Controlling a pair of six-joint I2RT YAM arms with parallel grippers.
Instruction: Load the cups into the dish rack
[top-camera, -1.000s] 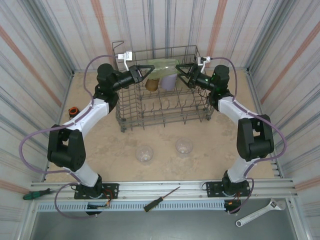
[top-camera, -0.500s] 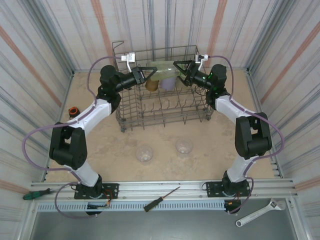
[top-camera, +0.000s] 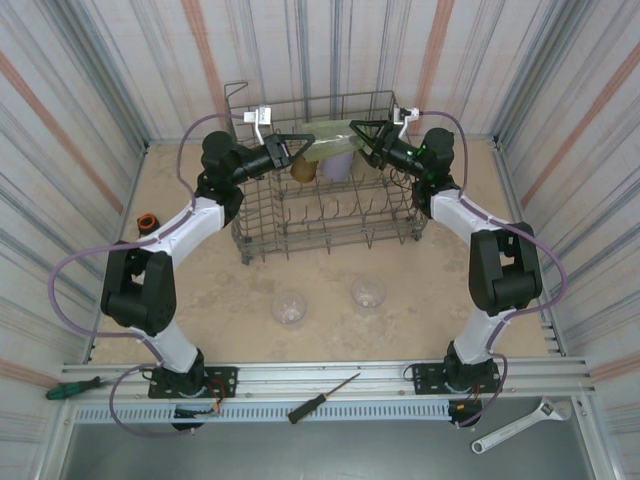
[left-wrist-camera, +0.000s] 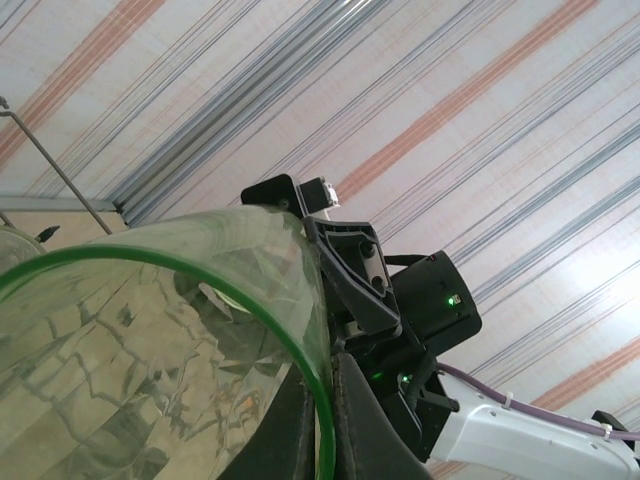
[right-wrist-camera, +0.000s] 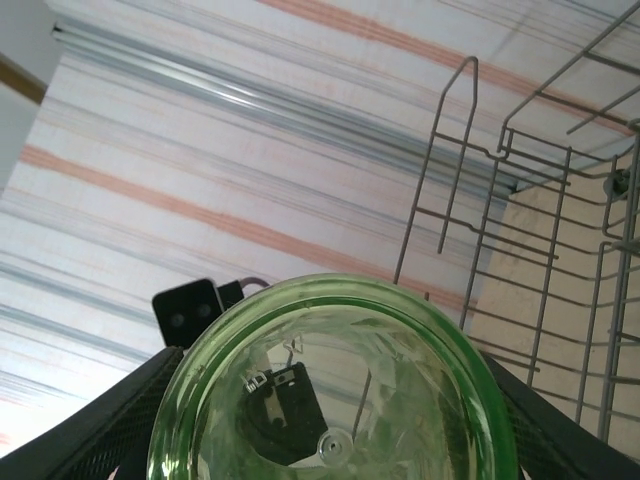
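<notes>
Counting from top view: lilac cup (top-camera: 336, 165) and amber cup (top-camera: 303, 169) sit in the rack (top-camera: 262, 235), far end. Two clear cups (top-camera: 290, 307) wait on the worktop (top-camera: 200, 290) in front of the rack. Green cup (top-camera: 330, 132) lies sideways above the rack, between left hand (top-camera: 308, 146) and right hand (top-camera: 356, 131).

Left wrist: left hand (left-wrist-camera: 322, 400) pinched shut on the green cup (left-wrist-camera: 150, 350), thin glossy translucent wall.

Right wrist: right hand (right-wrist-camera: 325, 420) jaws flank its round base (right-wrist-camera: 330, 390); can't tell if clamped. Rack (right-wrist-camera: 560, 230) is thin grey wire.

Roughly midway, I'd judge.
</notes>
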